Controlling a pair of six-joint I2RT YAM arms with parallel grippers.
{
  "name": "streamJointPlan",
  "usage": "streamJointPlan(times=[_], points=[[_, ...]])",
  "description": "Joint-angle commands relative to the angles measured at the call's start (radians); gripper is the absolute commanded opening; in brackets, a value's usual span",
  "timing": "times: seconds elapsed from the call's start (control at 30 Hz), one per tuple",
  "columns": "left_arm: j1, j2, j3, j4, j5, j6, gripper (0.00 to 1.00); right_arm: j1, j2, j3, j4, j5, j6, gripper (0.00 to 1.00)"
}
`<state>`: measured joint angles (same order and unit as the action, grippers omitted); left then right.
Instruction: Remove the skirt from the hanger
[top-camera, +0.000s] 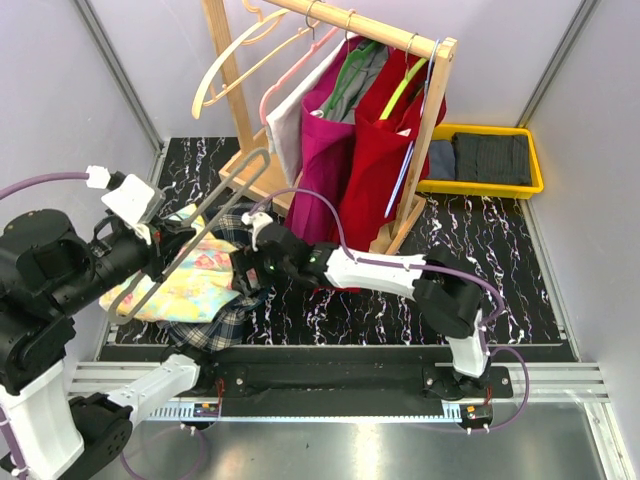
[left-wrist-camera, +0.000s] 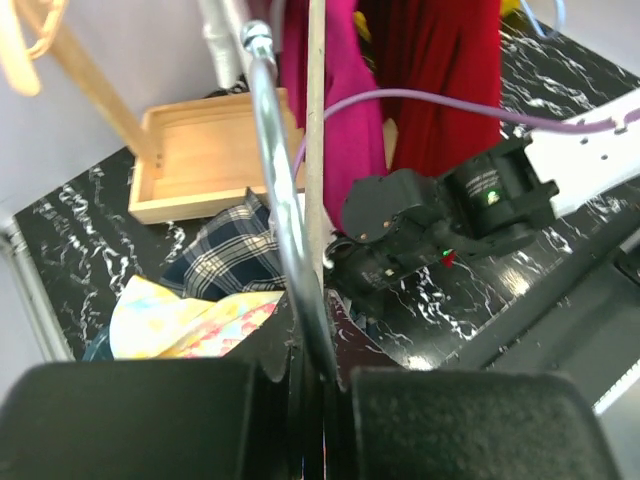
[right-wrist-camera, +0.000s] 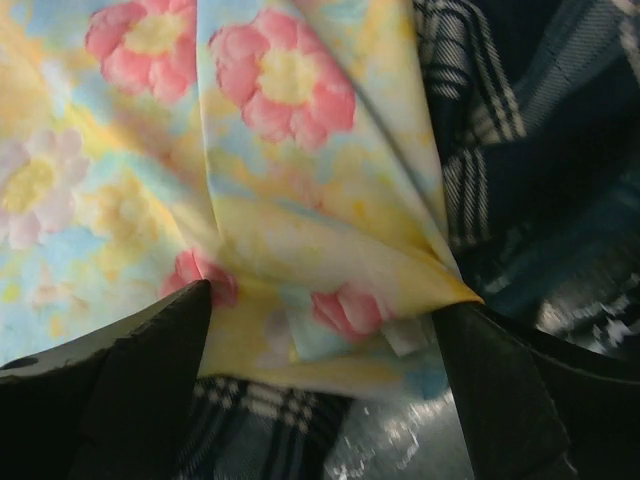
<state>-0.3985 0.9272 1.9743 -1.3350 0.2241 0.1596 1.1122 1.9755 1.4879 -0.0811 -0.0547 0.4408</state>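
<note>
Left pincer (left-wrist-camera: 320, 372) clamped tight on the metal hanger (left-wrist-camera: 279, 200), which is held tilted above the table (top-camera: 500, 285). Floral skirt (right-wrist-camera: 300, 190) lies bunched on a plaid garment (top-camera: 213, 332), beneath the hanger. Right pincer (right-wrist-camera: 325, 300) spread apart, straddling the skirt's folded edge.

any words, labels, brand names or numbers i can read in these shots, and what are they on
None can be read in any view.
Right arm's black housing: a pale mark by the green light, too blurred to read.
Orange tags on the base rail: too small to read.
Floral skirt and yellow bin: pattern or plain colour only, no lettering.
</note>
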Motion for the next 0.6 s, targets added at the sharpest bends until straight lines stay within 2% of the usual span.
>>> streamJointPlan(times=[0.0, 0.1, 0.2, 0.33, 0.47, 0.57], points=[[-0.002, 0.041, 0.057, -0.079, 0.080, 0.076, 0.00, 0.006, -0.325, -0.066, 0.021, 0.105, -0.062, 1.00], [-0.003, 0.019, 0.017, -0.061, 0.040, 0.090, 0.00, 0.006, -0.491, -0.101, 0.035, 0.101, -0.053, 1.00], [-0.002, -0.005, -0.058, -0.024, 0.005, 0.097, 0.00, 0.006, -0.575, -0.087, 0.035, 0.058, -0.018, 1.00], [-0.002, -0.027, -0.146, 0.016, -0.025, 0.092, 0.00, 0.006, -0.630, -0.072, 0.070, 0.016, 0.045, 1.00], [-0.002, -0.041, -0.163, 0.039, -0.035, 0.078, 0.00, 0.006, -0.701, -0.117, 0.211, 0.049, 0.139, 1.00], [-0.002, -0.033, -0.146, 0.054, -0.035, 0.060, 0.00, 0.001, -0.676, -0.120, 0.267, 0.049, 0.231, 0.98]])
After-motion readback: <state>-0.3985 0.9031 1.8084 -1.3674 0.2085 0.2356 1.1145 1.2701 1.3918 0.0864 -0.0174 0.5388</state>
